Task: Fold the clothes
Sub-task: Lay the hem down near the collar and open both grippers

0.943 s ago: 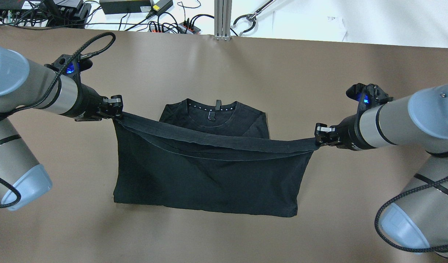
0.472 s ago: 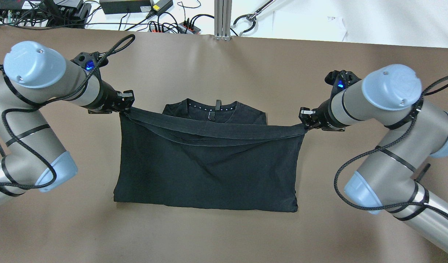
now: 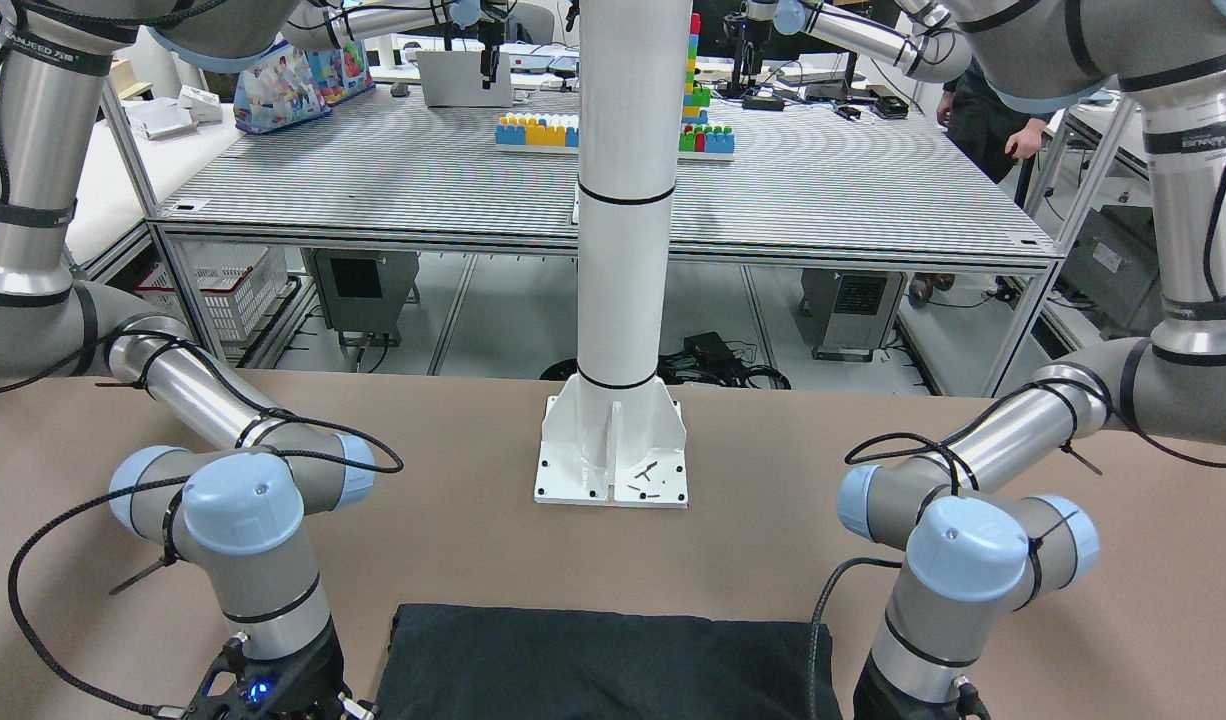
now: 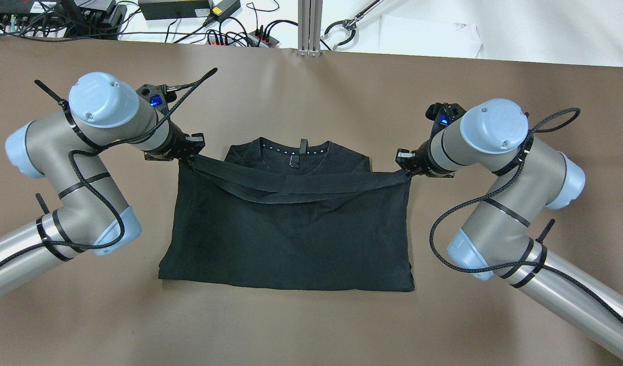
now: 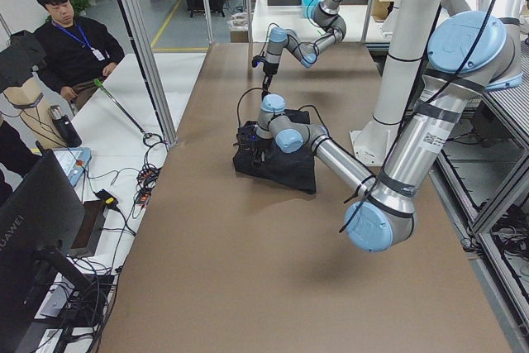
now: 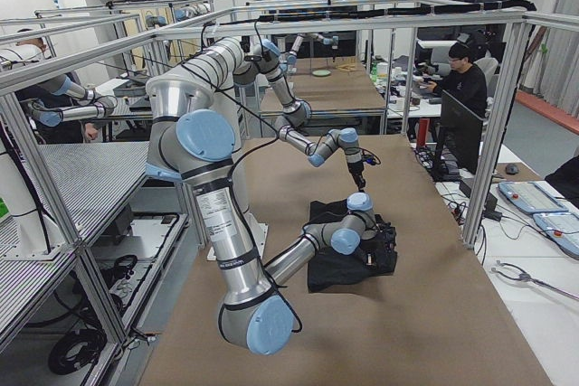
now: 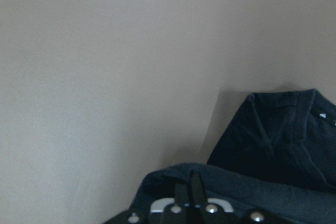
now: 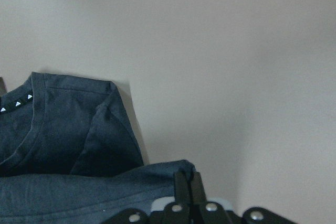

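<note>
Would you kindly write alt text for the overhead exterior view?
A black garment lies on a brown table, its hem lifted and stretched toward the collar between the left end effector and right end effector, each shut on a corner.

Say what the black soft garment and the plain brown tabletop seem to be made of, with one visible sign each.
Black soft garment: matte knit fabric, probably cotton jersey; its lifted edge droops and its hems show stitching. Plain brown tabletop: smooth, low-sheen sheet, perhaps laminate or vinyl; uniform colour, no grain, no glare.
</note>
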Controlling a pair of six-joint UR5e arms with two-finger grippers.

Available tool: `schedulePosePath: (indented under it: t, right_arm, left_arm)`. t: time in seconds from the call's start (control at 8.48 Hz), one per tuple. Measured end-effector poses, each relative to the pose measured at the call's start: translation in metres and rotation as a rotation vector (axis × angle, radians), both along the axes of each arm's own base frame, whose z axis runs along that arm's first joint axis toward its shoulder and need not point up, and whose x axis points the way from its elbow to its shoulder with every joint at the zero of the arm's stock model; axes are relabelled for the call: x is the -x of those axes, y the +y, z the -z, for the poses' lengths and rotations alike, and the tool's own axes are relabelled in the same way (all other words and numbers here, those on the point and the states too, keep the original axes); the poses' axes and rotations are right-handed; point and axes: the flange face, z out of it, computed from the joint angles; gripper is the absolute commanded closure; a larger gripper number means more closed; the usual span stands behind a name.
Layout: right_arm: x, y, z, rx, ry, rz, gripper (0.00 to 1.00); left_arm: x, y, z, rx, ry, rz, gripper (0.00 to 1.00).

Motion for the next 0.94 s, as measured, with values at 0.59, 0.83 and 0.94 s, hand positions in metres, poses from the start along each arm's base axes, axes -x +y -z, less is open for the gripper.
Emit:
schedulePosePath:
  t: [0.59,0.83,0.94]
  right_arm:
    - [0.023,-0.003,-0.024,-0.074,0.036,0.044,0.06]
    - [0.019,0.002,-0.012,-0.150,0.033,0.094,0.06]
    - [0.016,0.005,-0.008,-0.167,0.027,0.100,0.06]
  left_arm:
    - [-0.014,-0.010,-0.031,-0.100,-0.019,-0.066,0.00]
    - [0.015,-0.004,-0.029,-0.177,-0.003,-0.113,0.00]
    - [0.033,0.003,-0.029,-0.179,0.026,-0.139,0.00]
